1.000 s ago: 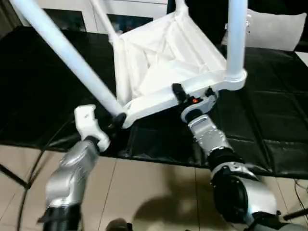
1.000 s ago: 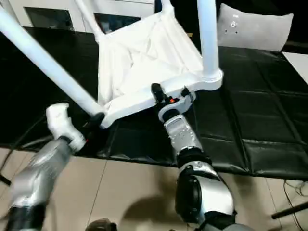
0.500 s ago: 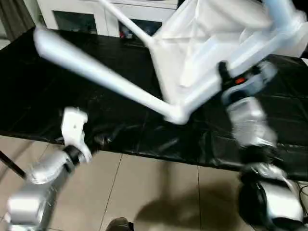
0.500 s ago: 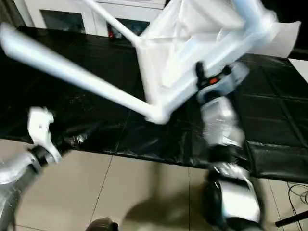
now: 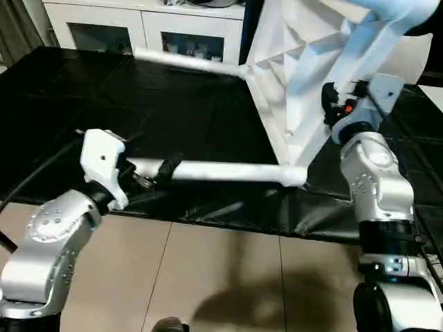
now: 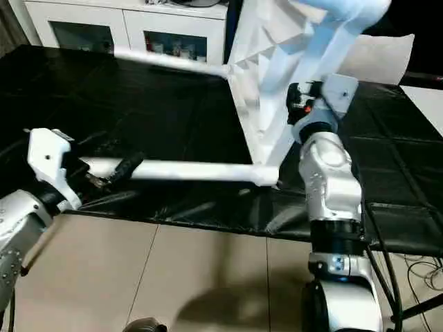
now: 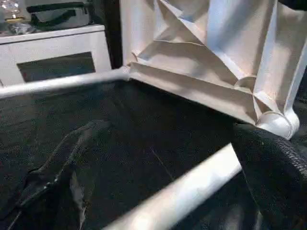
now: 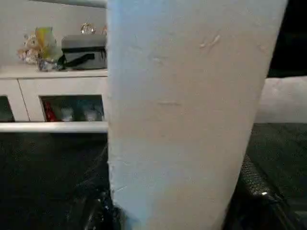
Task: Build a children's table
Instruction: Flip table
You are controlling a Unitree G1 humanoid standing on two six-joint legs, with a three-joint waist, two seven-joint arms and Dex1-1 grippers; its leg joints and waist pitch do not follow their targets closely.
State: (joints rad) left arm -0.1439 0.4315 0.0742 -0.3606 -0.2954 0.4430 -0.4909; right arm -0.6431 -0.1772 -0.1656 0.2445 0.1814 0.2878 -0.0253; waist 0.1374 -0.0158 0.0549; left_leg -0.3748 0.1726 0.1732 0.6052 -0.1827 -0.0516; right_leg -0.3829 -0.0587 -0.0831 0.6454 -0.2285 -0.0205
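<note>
Children's table (image 5: 297, 76) stands tipped on its edge on the black desk (image 5: 69, 90), legs already in. The right claw (image 5: 339, 111) clamps its frame; the left claw (image 5: 149, 176) gapes wide above the near leg (image 5: 228, 171), gripping nothing. Turning it upright seems the step, needing a firm left hold first

All-white children's table (image 5: 291, 83), black table cover (image 5: 173, 90), silver forearms (image 5: 377, 187).
</note>
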